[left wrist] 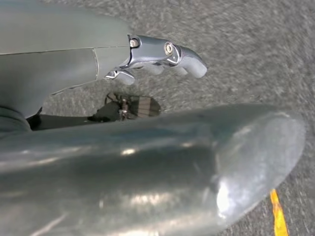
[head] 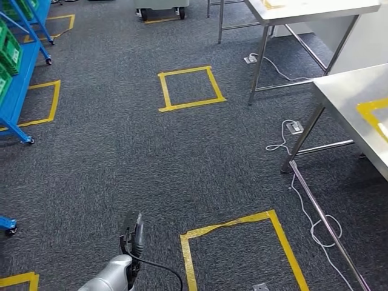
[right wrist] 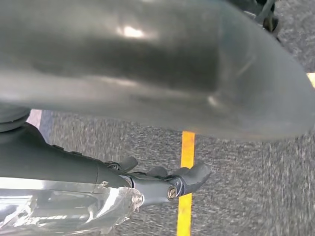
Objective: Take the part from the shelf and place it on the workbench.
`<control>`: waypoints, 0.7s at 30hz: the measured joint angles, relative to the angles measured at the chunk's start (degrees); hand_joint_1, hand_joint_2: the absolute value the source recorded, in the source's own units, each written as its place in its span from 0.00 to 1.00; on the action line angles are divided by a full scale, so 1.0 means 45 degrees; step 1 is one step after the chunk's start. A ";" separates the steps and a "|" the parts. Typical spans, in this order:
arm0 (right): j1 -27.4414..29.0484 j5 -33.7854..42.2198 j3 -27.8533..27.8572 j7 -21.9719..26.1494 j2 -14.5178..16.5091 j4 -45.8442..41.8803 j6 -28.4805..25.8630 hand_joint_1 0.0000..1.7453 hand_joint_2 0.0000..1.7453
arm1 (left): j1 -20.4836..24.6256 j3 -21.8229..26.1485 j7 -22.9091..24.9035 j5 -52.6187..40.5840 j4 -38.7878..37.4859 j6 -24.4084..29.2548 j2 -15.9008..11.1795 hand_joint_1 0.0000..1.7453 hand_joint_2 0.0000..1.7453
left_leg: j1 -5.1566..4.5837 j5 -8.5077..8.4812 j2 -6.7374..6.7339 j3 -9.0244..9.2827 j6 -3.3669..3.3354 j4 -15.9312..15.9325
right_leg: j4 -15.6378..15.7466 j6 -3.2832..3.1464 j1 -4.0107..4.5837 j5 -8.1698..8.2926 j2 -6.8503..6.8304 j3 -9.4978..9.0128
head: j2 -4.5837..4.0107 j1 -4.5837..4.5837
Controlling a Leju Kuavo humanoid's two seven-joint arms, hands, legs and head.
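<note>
The blue shelf (head: pixel 20 91) with green bins (head: pixel 10 53) stands at the far left of the head view. The steel workbench (head: pixel 343 94), marked with yellow tape, is at the right edge. My left hand (head: pixel 131 233) hangs low over the carpet. Its fingers (left wrist: pixel 163 51) are stretched out apart from the thick thumb (left wrist: pixel 185 167), with floor and a dark jointed thing showing between them. My right hand (right wrist: pixel 159 184) also hangs above the carpet. Its fingers (right wrist: pixel 185 179) are straight and apart from the thumb (right wrist: pixel 167 64). A crinkled clear film (right wrist: pixel 74 211) lies along the hand's back. No part shows.
Yellow tape squares (head: pixel 191 88) (head: pixel 242 248) mark the grey carpet. A second steel table (head: pixel 311 9) stands at the back right. White cables (head: pixel 286 136) and floor sockets lie by the table legs (head: pixel 302 139). A wheeled cart (head: pixel 162 9) is at the back.
</note>
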State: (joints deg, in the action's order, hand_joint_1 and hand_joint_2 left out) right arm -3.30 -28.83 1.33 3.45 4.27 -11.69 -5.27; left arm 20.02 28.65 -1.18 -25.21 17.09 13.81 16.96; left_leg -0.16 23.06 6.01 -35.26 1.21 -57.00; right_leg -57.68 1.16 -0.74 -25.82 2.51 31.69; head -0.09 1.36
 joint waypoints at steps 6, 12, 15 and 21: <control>0.0059 -0.0357 -0.0002 -0.0021 -0.0006 0.0000 -0.0004 0.00 0.00 | -0.0108 -0.0051 -0.0354 0.0484 -0.0018 0.0028 -0.0023 0.00 0.00 | 0.0051 0.1543 -0.1180 -0.1469 0.0234 -0.3349 | 0.0058 -0.0153 0.0049 0.0108 -0.1141 0.0151 | 0.0000 0.0130; -0.0187 -0.1085 -0.0140 -0.0396 0.0050 0.0000 -0.0085 0.00 0.00 | -0.0288 0.0090 -0.0756 0.1459 -0.0018 -0.0051 -0.0228 0.00 0.00 | -0.0060 0.0303 -0.2274 0.0541 0.0023 0.0149 | -0.0020 0.0113 0.0201 0.0056 -0.2057 0.0124 | 0.0001 0.0151; -0.0420 -0.1331 -0.0276 -0.0541 0.0184 -0.0018 0.0001 0.00 0.00 | -0.0451 0.0210 -0.0714 0.1789 -0.0018 -0.0022 -0.0435 0.00 0.00 | -0.0043 0.0212 -0.1797 0.0470 -0.0283 0.0185 | -0.0223 0.0319 0.0133 -0.0154 -0.1858 0.0158 | 0.0000 0.0108; -0.0420 -0.1363 -0.0372 -0.0444 0.0407 -0.0024 0.0061 0.00 0.00 | -0.0552 0.0282 -0.0652 0.1753 -0.0018 0.0029 -0.0590 0.00 0.00 | -0.0069 0.0078 -0.0715 0.0400 -0.0533 0.0191 | -0.3730 0.0305 0.0112 -0.1626 -0.0571 0.1755 | 0.0000 0.0012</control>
State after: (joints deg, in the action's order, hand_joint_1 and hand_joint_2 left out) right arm -5.19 -34.97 -0.34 1.45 6.10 -11.80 -4.99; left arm 17.53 29.92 -4.11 -17.32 17.00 13.94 14.30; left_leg -0.47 23.41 2.80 -33.46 -1.19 -56.14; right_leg -74.46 2.53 -0.24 -33.13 -0.06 39.58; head -0.09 1.41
